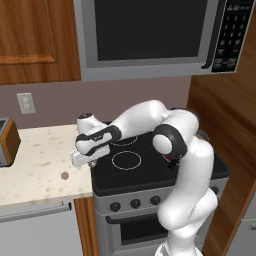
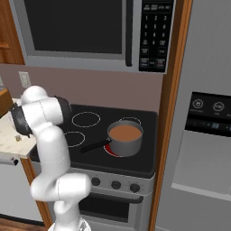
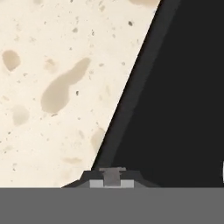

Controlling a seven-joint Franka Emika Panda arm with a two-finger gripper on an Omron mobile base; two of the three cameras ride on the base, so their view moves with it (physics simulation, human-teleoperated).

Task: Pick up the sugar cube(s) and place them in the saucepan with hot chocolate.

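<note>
**Beige stone and black glass meet under a closed gripper**

Beige speckled countertop and black stovetop share a straight seam, and the gripper hangs low right over that seam, near the stove's front left corner. Its jaws are closed, though whether they grip anything as tiny as a sugar cube between the tips is hard to judge. In the left base view the hand sits just above the counter's right edge, the forearm reaching across the stove's back left burner ring.

One brownish sugar cube lies on the open counter, left of the hand and close to the counter's front edge. The same small cube shows on the counter strip in the right base view.

On the stove's front right burner stands the grey saucepan, full of brown liquid, its black handle pointing left toward the stove's front left. Between gripper and saucepan the stovetop is bare. A microwave hangs above, well clear of the arm.
</note>
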